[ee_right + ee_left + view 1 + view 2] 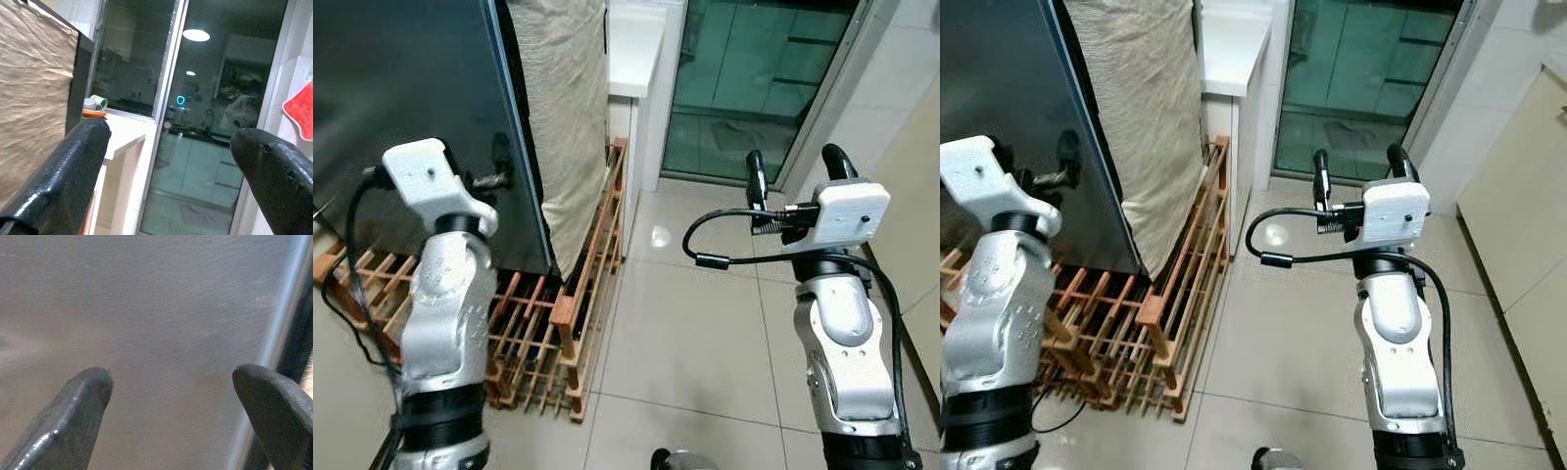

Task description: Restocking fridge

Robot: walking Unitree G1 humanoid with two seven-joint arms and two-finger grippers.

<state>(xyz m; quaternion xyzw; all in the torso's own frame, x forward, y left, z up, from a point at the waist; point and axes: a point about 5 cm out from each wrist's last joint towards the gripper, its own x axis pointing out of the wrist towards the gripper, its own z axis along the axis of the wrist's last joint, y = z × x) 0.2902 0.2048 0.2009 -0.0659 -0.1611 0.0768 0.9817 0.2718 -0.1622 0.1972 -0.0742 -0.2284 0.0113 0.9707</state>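
Left pincer (171, 416) gapes wide, facing fridge door (146, 308).

The fridge door (411, 108) runs off the frame's top and left, so no handle to see. Left gripper (494, 166) is mostly hidden behind its own wrist. The wooden rack (548, 323) is partly tucked under the fridge.

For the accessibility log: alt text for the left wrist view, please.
The left gripper is open, its two black fingers spread close before the fridge door, a smooth grey metallic surface whose pale edge runs past one finger.
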